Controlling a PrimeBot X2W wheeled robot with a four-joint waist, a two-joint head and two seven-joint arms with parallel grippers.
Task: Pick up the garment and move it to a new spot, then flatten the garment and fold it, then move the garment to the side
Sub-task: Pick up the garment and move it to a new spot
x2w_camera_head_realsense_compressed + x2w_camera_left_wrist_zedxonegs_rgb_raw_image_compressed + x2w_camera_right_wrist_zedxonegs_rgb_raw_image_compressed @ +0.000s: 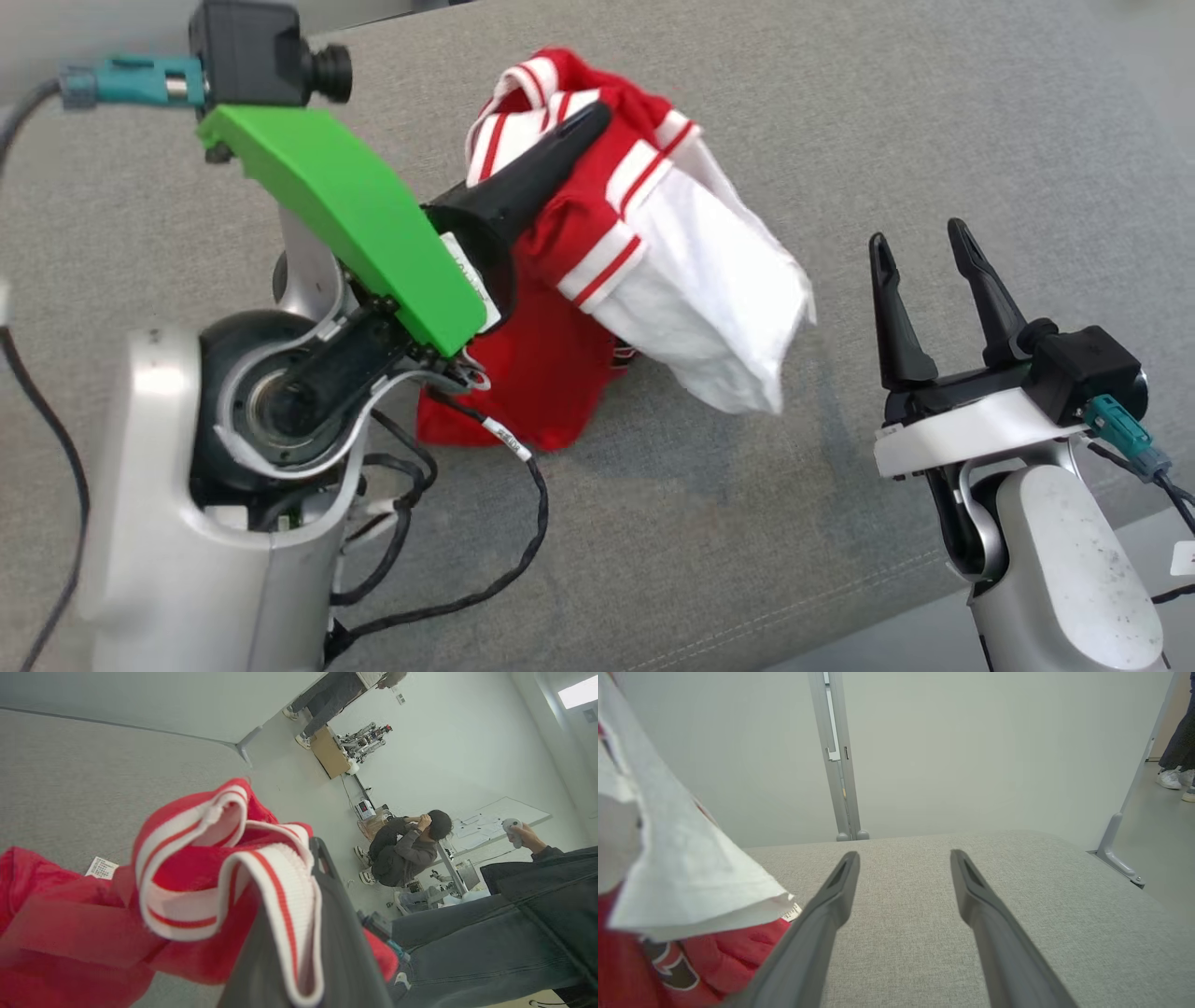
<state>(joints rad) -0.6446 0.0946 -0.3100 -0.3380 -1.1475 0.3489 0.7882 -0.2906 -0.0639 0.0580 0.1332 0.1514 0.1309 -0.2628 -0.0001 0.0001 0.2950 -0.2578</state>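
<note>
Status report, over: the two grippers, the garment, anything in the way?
Left gripper shut on garment, which hangs bunched from it. Right gripper open, not touching it. No obstacle seen.

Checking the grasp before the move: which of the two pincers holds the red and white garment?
The left pincer, shut on the garment at its striped trim; the right pincer stands open, apart from it.
</note>
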